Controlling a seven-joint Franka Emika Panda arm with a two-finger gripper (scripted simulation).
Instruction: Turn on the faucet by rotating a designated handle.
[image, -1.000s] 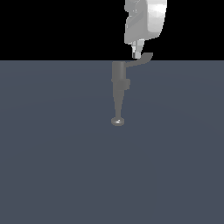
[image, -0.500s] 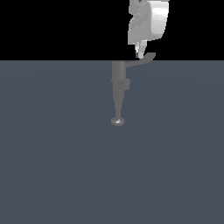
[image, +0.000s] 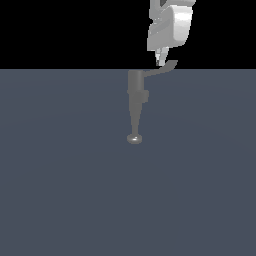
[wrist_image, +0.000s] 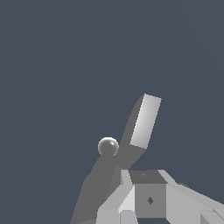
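The faucet (image: 135, 102) is a dull grey body that tapers to a stem with a small shiny knob (image: 134, 139). The handle (image: 162, 68) is a thin bent lever. It projects from the thick end toward the exterior view's right and ends in a flat paddle. My white gripper (image: 160, 60) hangs just above the paddle, with its tips touching or nearly touching it. The jaws look closed together and hold nothing. In the wrist view the paddle (wrist_image: 144, 121), the knob (wrist_image: 108, 146) and the faucet body (wrist_image: 94, 188) lie just beyond my gripper (wrist_image: 146, 183).
A flat dark grey floor (image: 65, 190) spreads all around the faucet. Behind the gripper the background is black.
My gripper has shifted slightly toward the exterior view's right, staying just above the handle's paddle. The handle looks almost unchanged.
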